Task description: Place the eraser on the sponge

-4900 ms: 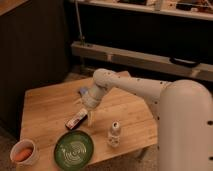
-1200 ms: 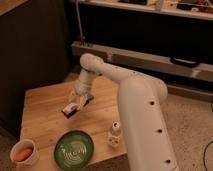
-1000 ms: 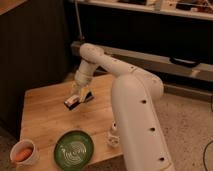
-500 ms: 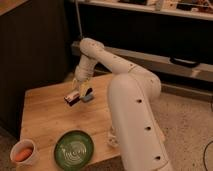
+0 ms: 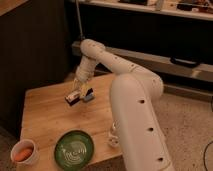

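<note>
The gripper (image 5: 78, 92) pinched the eraser (image 5: 73, 98) just beside the sponge (image 5: 89, 95); setting it on top was left, I'd judge.

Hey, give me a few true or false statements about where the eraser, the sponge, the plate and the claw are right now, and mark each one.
1. The eraser already lies on the sponge. False: the claw holds it just beside the sponge, on the side nearer the picture's left edge.
2. The green plate sits near the front edge of the wooden table. True.
3. The claw hangs over the green plate. False: it is farther back over the table, next to the sponge.
4. A white cup at the front corner holds something orange. True.
</note>
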Robot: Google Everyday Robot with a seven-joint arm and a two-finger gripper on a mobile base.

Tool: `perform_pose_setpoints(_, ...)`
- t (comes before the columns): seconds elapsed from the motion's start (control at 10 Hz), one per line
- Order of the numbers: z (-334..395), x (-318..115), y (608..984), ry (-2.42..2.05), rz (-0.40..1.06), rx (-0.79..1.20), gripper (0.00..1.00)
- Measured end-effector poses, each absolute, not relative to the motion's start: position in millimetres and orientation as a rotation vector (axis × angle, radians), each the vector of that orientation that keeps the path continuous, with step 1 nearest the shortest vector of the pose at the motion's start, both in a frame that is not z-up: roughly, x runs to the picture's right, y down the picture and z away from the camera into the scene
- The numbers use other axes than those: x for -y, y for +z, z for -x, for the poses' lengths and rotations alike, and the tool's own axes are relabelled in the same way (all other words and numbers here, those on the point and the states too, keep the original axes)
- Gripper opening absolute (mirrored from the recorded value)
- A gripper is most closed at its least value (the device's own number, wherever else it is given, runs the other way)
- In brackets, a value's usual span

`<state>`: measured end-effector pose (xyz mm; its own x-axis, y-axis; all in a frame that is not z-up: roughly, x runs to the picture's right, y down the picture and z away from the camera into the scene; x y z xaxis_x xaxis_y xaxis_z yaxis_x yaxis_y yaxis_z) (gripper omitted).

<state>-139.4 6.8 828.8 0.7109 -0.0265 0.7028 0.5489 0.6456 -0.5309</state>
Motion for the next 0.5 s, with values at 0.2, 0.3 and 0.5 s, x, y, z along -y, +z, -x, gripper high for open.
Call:
perform_pose_setpoints(0.2,128,-6,844,-0.290,0.771,0.679,0.00)
perform_pose_setpoints(0.3,126,-2,853,-0.268,0.762,0.669,0.00)
perform_pose_setpoints(0.5,128,10,874,-0.249,0.758,0.644,0.00)
